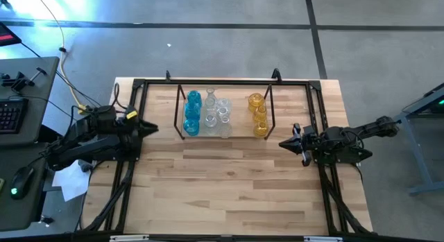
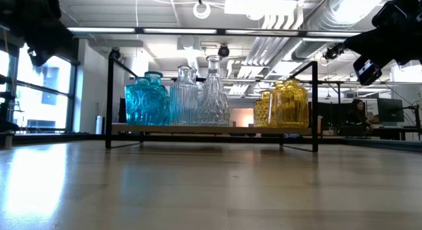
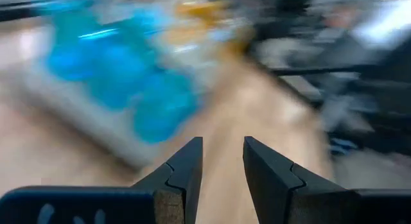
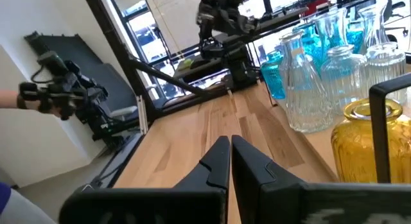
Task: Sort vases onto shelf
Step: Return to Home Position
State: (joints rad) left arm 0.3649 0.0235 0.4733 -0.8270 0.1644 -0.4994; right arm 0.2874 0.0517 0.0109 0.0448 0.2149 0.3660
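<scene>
high view: tools (image 1: 152, 127) (image 1: 286, 143) flanking shelf (image 1: 239, 122)

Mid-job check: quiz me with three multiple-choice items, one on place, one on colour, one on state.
1. Where on the shelf do the yellow vases stand?
A. the end by the right arm
B. the middle
C. the end by the left arm

2. Which colour stands in the middle?
A. blue
B. yellow
C. clear

3. The right tool is:
A. shut on a vase
B. shut, empty
C. wide open

Answers:
1 A, the high view shows them at that end.
2 C, the clear vases stand between the blue vases and the yellow.
3 B, its wrist view shows almost no gap and nothing held.
</scene>
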